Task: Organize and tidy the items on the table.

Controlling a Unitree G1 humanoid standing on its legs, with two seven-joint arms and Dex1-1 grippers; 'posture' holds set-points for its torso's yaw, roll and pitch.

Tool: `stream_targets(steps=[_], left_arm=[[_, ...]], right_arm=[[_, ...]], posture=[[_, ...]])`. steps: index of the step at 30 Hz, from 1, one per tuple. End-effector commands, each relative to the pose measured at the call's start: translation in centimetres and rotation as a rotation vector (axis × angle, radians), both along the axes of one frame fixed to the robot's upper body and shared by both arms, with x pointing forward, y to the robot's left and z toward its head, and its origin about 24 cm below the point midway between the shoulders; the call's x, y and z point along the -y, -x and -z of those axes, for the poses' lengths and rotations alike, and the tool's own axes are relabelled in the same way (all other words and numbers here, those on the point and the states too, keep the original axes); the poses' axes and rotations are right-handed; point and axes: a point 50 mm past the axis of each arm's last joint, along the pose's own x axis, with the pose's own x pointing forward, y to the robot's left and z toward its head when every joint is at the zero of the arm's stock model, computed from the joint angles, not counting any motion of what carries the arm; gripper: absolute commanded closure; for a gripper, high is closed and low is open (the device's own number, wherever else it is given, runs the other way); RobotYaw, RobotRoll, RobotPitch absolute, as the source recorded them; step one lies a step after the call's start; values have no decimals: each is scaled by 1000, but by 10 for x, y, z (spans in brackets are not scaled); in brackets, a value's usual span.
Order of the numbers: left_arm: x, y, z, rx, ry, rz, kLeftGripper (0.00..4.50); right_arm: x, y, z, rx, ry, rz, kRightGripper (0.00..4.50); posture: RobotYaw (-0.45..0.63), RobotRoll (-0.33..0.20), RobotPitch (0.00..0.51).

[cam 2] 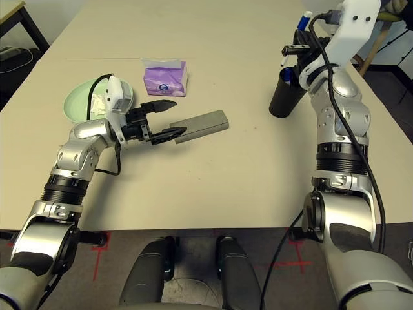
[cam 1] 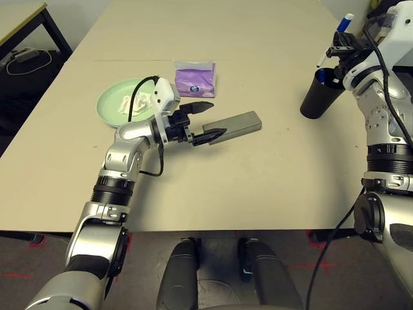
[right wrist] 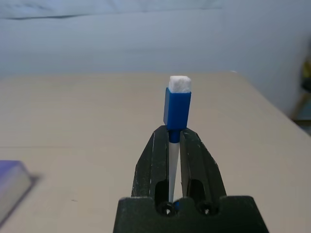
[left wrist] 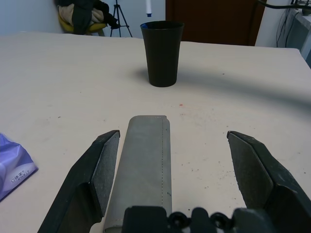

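The grey-green glasses case lies flat near the middle of the table. My left gripper is open and level with the tabletop. Its fingers straddle the near end of the case, which sits closer to one finger. My right gripper is raised at the far right, shut on a white pen with a blue cap. The pen hangs tilted just above the black cup, where something blue shows at the rim. A light green plate holds crumpled white tissue. The purple tissue pack stands beyond the case.
A smaller dark-legged desk stands beyond the table's far left corner, with cables on the floor beneath it. The table's front edge runs just under my left elbow. Bare tabletop stretches between the case and the cup.
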Motion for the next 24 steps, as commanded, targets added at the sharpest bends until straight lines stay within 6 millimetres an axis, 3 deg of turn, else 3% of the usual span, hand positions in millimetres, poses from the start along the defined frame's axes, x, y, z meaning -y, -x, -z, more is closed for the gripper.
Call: stream_targets(steps=[1,24], left_arm=[[-1,-1,-5,17,1,-5,0],[-2,-4,-8,26,10,-14,0]], right_arm=[[6,0,-3,-20,-5,43,4388],[10,5,-4,-60,6,84,4388]], posture=[[104,0,119],[104,0,114]])
